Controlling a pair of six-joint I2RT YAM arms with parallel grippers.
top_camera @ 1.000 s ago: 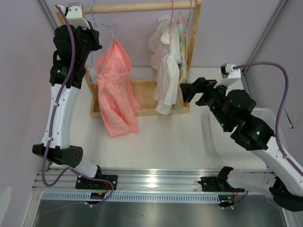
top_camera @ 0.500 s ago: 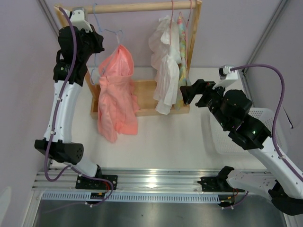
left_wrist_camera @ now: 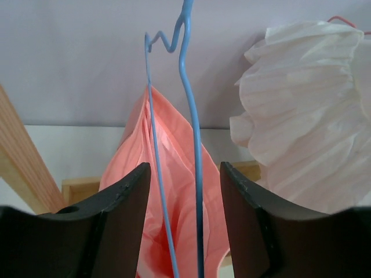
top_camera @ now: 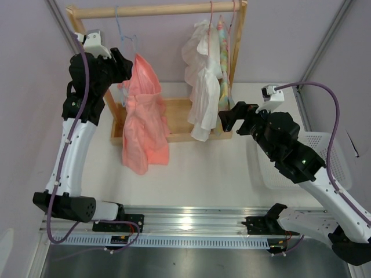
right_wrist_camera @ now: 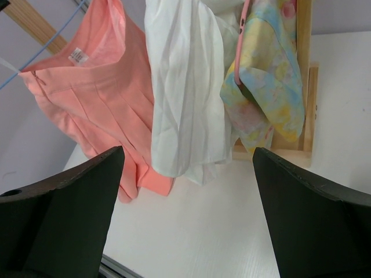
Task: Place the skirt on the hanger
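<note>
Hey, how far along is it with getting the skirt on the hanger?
Done: the skirt hangs from the hanger, which seems hooked over the rail. In hand: the left gripper has its jaws apart around the hanger's wires, not clamping them; the right gripper is open and holds nothing. Left: probably just backing the left arm away.

Your left gripper has dropped below the rail and loosened: its jaws (shut 1 second ago) now stand apart with the hanger wires between them. The skirt hangs straighter, and your right gripper has edged down
</note>
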